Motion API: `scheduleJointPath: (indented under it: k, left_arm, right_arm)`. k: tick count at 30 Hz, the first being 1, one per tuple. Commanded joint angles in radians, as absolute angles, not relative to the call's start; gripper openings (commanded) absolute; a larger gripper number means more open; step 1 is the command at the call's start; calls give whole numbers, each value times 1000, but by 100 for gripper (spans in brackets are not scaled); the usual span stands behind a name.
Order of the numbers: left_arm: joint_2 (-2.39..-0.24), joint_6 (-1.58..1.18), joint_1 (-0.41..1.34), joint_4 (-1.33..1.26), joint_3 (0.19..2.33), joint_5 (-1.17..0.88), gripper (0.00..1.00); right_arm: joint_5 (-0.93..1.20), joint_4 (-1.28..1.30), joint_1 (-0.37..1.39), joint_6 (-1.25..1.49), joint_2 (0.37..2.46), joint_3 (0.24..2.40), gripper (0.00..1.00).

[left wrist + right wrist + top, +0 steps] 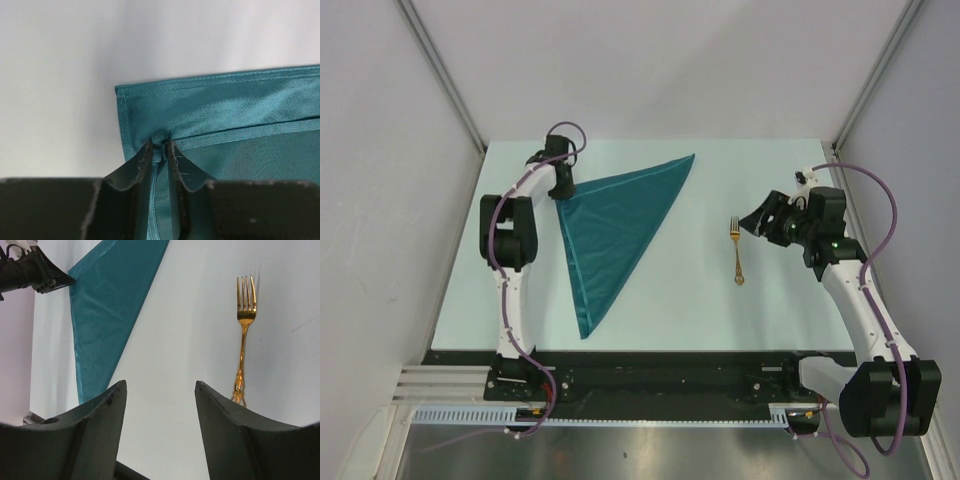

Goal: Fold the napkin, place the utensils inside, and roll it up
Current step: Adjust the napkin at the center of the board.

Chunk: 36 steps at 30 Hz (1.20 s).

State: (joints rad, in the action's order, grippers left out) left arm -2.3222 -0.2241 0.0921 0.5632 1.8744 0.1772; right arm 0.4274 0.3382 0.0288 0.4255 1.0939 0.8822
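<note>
Subject: napkin (615, 228), dark teal cloth with satin sheen and stitched hem, folded to triangle. It lies flat on left half of table (690, 300), long point toward near edge. Judged soft, light, limp, probably slippery; best taken at hemmed corner.
My left gripper (160, 146): jaws closed, pinching layered cloth at far-left corner.
Second item: fork (243, 340), slim, gold, rigid, lying low on surface well apart from cloth; take across handle.
My right gripper (160, 385): jaws wide, empty, near fork.
</note>
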Motion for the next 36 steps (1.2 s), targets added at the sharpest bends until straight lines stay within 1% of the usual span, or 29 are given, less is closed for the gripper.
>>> scheduleJointPath:
  k: [1, 3, 7, 8, 22, 36]
  left_arm:
    - [-2313, -184, 103, 630, 1859, 218, 22]
    - [-2306, -181, 106, 629, 1858, 227, 16]
    - [-2276, -172, 109, 614, 1850, 230, 1]
    - [-2275, -169, 109, 611, 1850, 229, 0]
    - [-2229, -137, 100, 563, 1853, 249, 0]
    - [-2270, -98, 74, 514, 1904, 156, 0]
  right_arm:
    - [442, 310, 20, 433, 1068, 874, 62]
    - [443, 308, 18, 433, 1068, 871, 62]
    - [443, 301, 18, 433, 1071, 865, 62]
    - [443, 301, 18, 431, 1072, 865, 62]
    - [437, 308, 15, 425, 1074, 871, 62]
    - [433, 339, 8, 402, 1069, 887, 62]
